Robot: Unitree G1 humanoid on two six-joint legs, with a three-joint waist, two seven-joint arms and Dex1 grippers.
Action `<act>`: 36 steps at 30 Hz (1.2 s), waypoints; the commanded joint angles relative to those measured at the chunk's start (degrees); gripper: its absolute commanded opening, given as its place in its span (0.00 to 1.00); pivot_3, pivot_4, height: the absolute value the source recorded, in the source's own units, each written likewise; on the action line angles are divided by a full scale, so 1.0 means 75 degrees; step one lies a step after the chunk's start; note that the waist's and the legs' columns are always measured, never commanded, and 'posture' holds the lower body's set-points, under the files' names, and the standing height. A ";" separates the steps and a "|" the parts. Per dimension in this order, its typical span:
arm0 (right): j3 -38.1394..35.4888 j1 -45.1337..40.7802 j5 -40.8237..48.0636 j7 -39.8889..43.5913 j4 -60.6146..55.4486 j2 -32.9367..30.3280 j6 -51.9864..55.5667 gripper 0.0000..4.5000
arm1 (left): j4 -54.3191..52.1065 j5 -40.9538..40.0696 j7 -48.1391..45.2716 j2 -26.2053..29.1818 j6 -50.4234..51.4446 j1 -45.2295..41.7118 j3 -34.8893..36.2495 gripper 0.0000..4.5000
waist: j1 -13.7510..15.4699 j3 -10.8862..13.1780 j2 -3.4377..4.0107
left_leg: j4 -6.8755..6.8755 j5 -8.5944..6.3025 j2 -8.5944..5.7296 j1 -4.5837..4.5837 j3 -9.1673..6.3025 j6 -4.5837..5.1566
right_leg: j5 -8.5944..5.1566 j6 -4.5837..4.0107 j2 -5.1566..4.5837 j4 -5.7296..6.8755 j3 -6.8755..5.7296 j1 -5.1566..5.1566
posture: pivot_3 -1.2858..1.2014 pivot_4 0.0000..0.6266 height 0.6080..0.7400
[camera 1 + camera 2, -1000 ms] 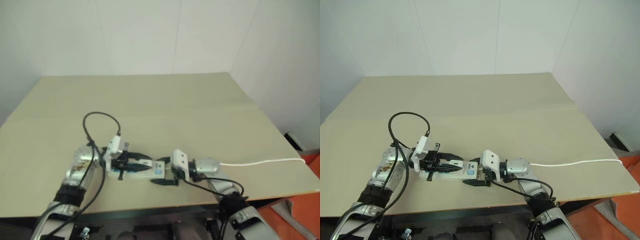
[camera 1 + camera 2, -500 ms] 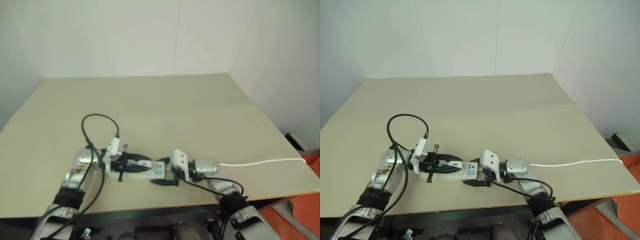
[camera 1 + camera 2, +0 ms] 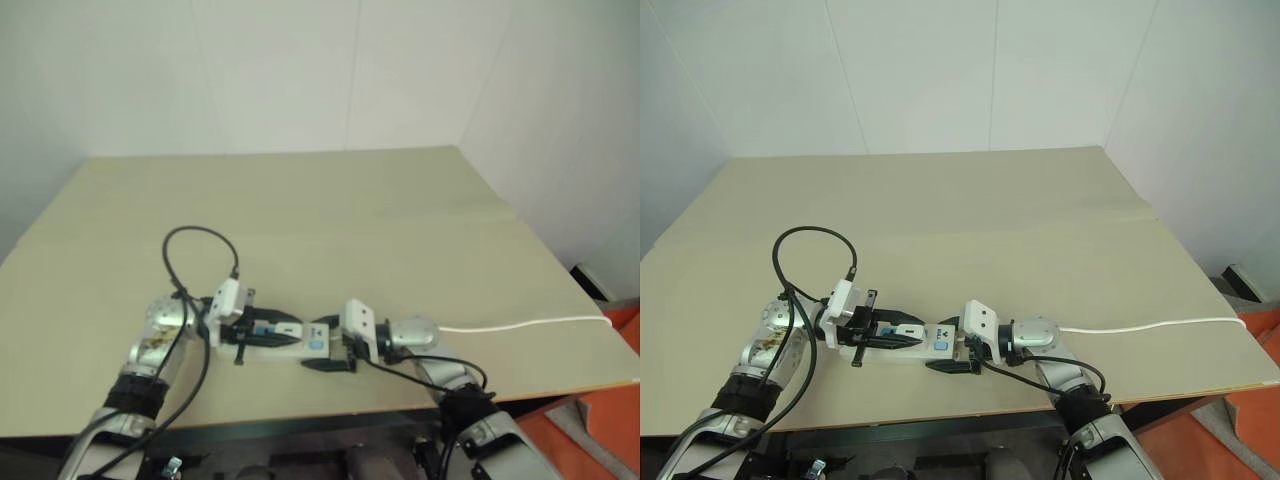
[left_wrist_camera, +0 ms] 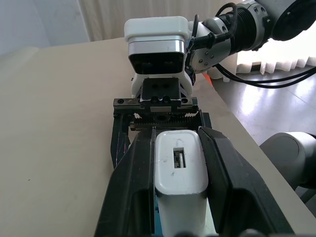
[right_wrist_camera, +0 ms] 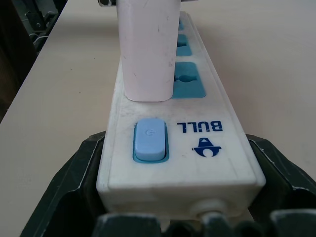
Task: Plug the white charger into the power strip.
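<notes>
Gripping the white charger (image 4: 180, 169) between its two black fingers, our left gripper (image 4: 177, 163) is standing it on the power strip (image 5: 197, 129) beside the blue switch (image 5: 149, 139); our right gripper (image 5: 177, 217) is clasping the strip's switch end on the table (image 3: 970, 215).

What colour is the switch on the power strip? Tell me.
Light blue. The switch on the white power strip shows best in the right wrist view.
</notes>
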 commanded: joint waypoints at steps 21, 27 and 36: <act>0.0313 0.0292 -0.0259 0.0047 0.0256 -0.0235 0.0194 0.76 | 0.0620 0.0565 0.0057 0.0103 0.0416 0.0056 -0.0049 1.00 | 0.0010 0.0004 0.0011 | -0.0008 0.0000 -0.0004 -0.0003 0.0002 0.0000 | -0.0002 -0.0001 -0.0001 -0.0003 0.0009 -0.0013 | 0.52 0.24 1.00; 0.0309 0.0289 -0.0239 0.0044 0.0260 -0.0208 0.0194 0.76 | 0.0401 0.0526 -0.0060 0.0192 0.0597 -0.0065 0.0071 1.00 | 0.0006 0.0005 0.0011 | -0.0008 0.0000 -0.0005 -0.0004 0.0002 0.0000 | -0.0003 -0.0001 -0.0001 -0.0003 0.0010 -0.0013 | 0.52 0.24 1.00; -0.0075 0.0463 0.0115 0.0157 -0.0783 -0.0695 0.0413 0.99 | -0.0515 0.0108 -0.0208 0.0890 0.1014 -0.0257 0.0625 1.00 | 0.0069 0.0055 -0.0016 | -0.0002 0.0001 -0.0005 -0.0094 -0.0002 0.0000 | 0.0028 0.0052 -0.0001 -0.0003 0.0004 -0.0095 | 0.52 0.24 1.00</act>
